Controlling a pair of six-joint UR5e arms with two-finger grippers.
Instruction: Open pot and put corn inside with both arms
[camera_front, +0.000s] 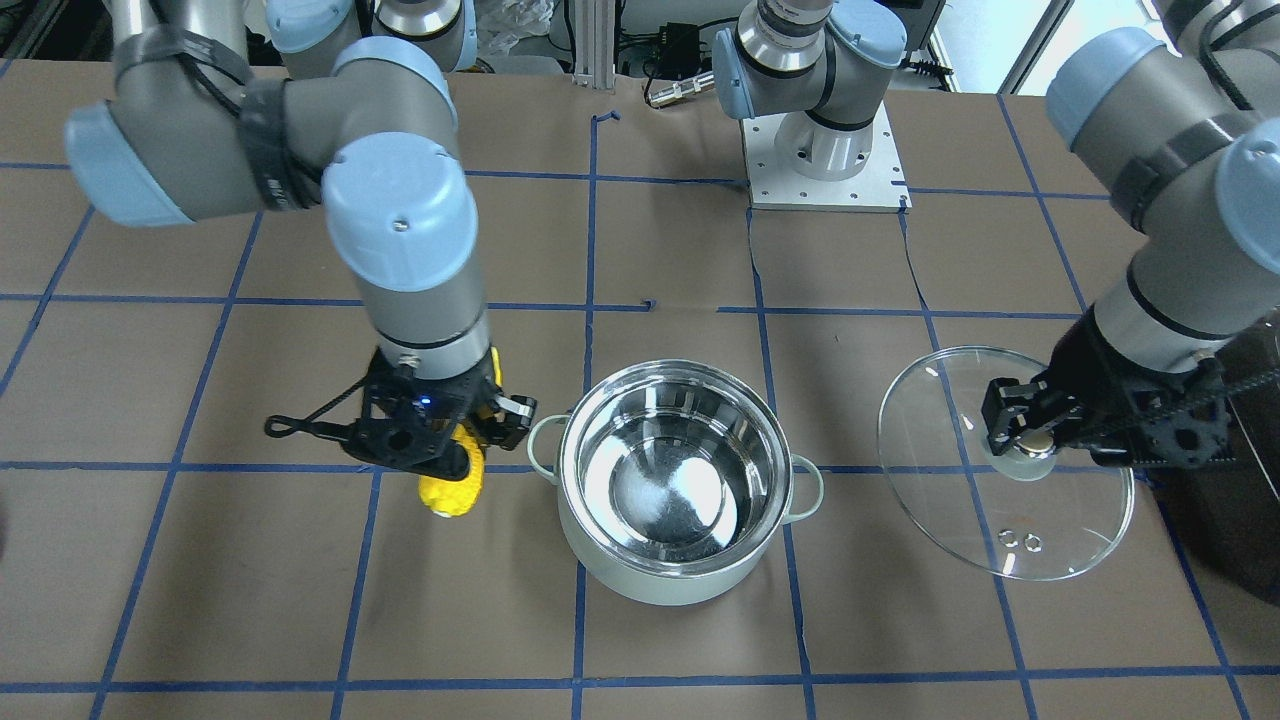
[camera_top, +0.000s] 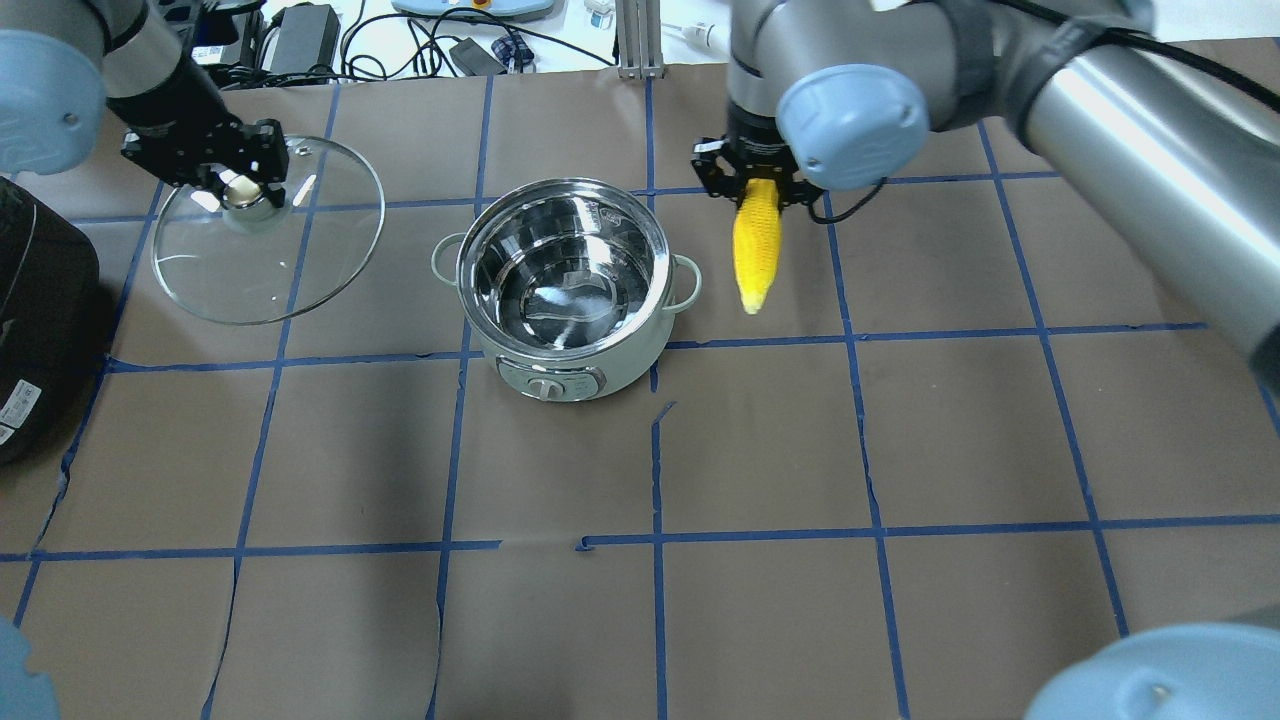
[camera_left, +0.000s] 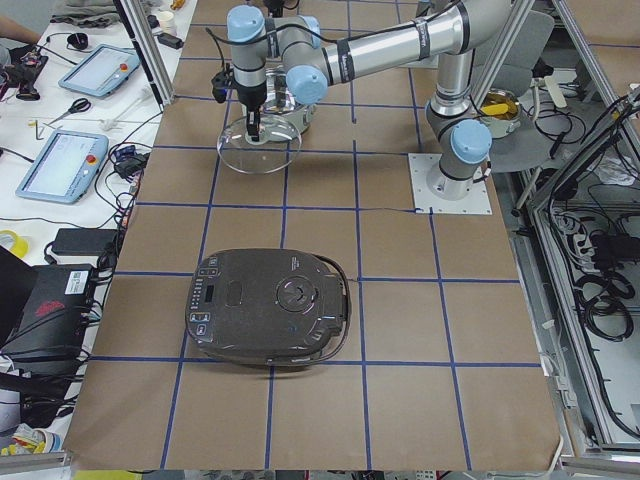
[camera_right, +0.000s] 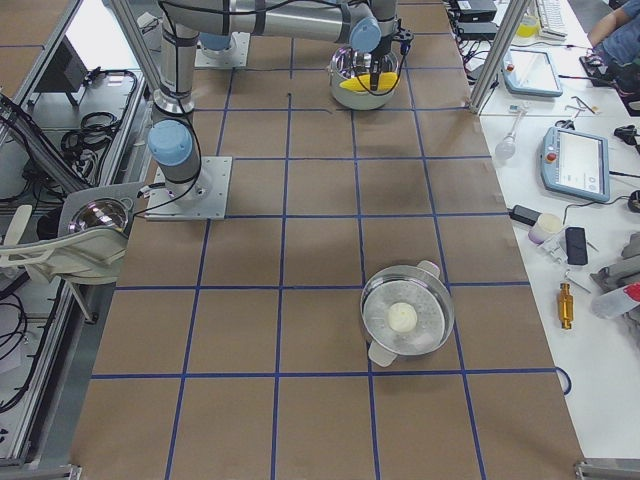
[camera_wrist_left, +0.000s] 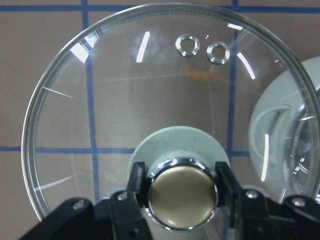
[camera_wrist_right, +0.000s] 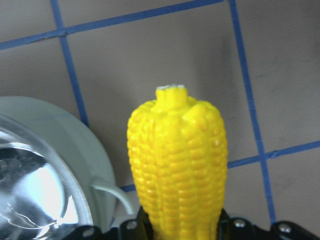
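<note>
The mint-green pot (camera_top: 575, 355) stands open at the table's middle, its steel inside empty; it also shows in the front view (camera_front: 670, 585). My left gripper (camera_top: 232, 180) is shut on the knob (camera_wrist_left: 183, 192) of the clear glass lid (camera_top: 320, 260), holding it tilted to the pot's left, also in the front view (camera_front: 1060, 520). My right gripper (camera_top: 757, 178) is shut on the yellow corn (camera_top: 756, 245), held above the table just right of the pot. The corn also shows in the front view (camera_front: 452, 490) and in the right wrist view (camera_wrist_right: 177, 165).
A large black appliance (camera_top: 40, 320) sits at the table's left edge, close to the lid. A second steel pot with a pale object inside (camera_right: 405, 318) stands far off at the table's right end. Blue tape lines grid the brown table.
</note>
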